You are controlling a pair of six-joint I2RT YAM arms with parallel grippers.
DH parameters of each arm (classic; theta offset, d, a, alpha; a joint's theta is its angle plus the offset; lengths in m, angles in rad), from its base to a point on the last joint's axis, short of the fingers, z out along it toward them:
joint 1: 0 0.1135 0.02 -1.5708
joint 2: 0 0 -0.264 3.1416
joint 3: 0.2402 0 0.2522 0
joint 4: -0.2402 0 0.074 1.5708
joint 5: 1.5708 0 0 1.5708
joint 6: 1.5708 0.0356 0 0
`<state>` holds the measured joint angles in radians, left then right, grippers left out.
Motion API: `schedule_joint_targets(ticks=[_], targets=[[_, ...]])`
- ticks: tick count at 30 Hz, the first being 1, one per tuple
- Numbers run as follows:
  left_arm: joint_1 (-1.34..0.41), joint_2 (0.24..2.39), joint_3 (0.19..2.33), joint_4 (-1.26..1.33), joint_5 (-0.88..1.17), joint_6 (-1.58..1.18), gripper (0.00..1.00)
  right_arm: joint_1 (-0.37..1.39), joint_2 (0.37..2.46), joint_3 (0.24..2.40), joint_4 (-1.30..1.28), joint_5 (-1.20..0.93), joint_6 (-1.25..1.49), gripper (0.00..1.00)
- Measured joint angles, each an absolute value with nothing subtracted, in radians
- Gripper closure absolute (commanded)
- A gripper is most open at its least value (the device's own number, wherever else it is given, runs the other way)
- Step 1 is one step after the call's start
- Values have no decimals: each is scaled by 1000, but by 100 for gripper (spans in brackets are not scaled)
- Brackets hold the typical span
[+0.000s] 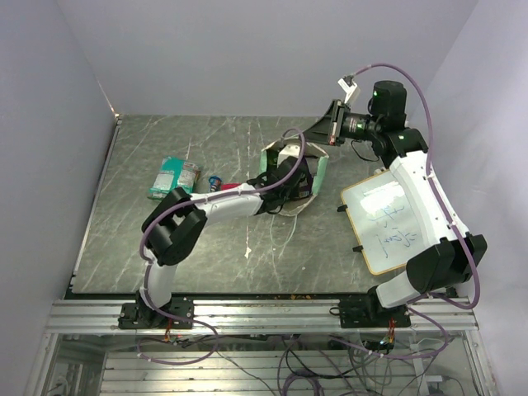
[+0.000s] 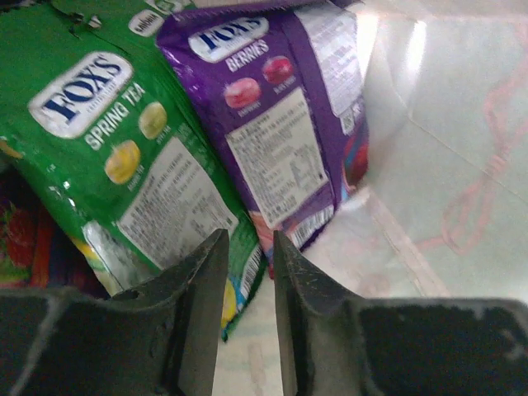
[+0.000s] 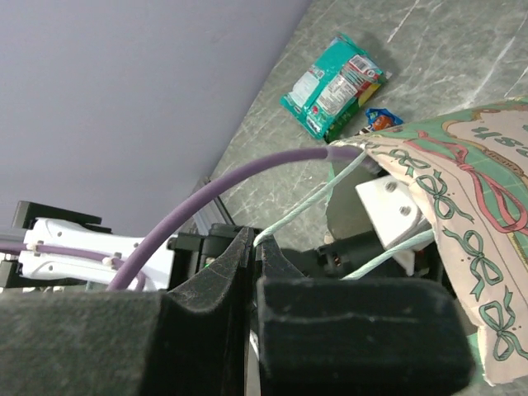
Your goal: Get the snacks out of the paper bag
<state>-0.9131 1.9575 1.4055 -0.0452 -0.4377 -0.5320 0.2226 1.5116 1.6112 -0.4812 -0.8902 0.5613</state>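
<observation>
A wood-framed whiteboard [image 1: 381, 224] with faint scribbles lies flat at right of centre on the dark marbled counter [image 1: 223, 256]; a metal rail [image 1: 264, 316] spans the bottom

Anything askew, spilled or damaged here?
The paper bag leans over instead of standing upright. Its string handle is pinched in the right pincer, and the left pincer reaches inside toward a green candy bag. That fits unpacking; no tear or spill shows.

Top view overhead, wrist views close (all share paper bag [image 3: 462, 214])
</observation>
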Motion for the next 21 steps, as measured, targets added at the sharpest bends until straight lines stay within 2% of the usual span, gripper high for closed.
schedule_joint_targets(ticks=[8, 21], targets=[[-887, 2018, 1479, -56, -446, -578, 46, 240, 1512, 1612, -488, -874, 561, 100], [-886, 2108, 1585, -99, -479, -655, 44, 247, 1516, 1617, -492, -855, 561, 100]])
